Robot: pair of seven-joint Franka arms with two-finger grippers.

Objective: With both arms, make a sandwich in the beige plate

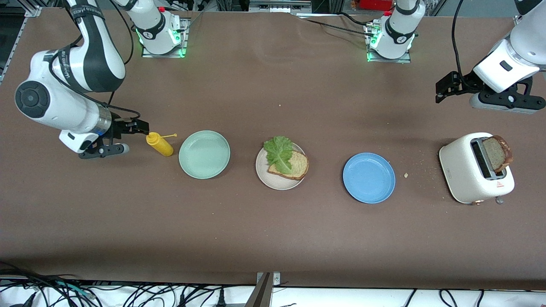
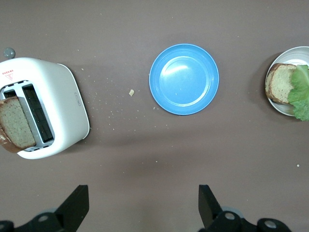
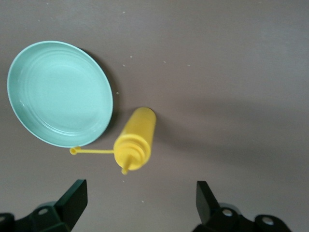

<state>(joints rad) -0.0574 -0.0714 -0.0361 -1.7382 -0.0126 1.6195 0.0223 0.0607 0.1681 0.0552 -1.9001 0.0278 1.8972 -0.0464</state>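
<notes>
Toaster at the left arm's end holds 1 upright bread slice, its long edge along the slot. Left gripper hovers nearby, jaws open and empty; the right gripper, also open, is moving by the mustard bottle.

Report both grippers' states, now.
Left gripper: open, holding nothing, up over the table by the toaster.
Right gripper: open, holding nothing, over the yellow bottle.
</notes>
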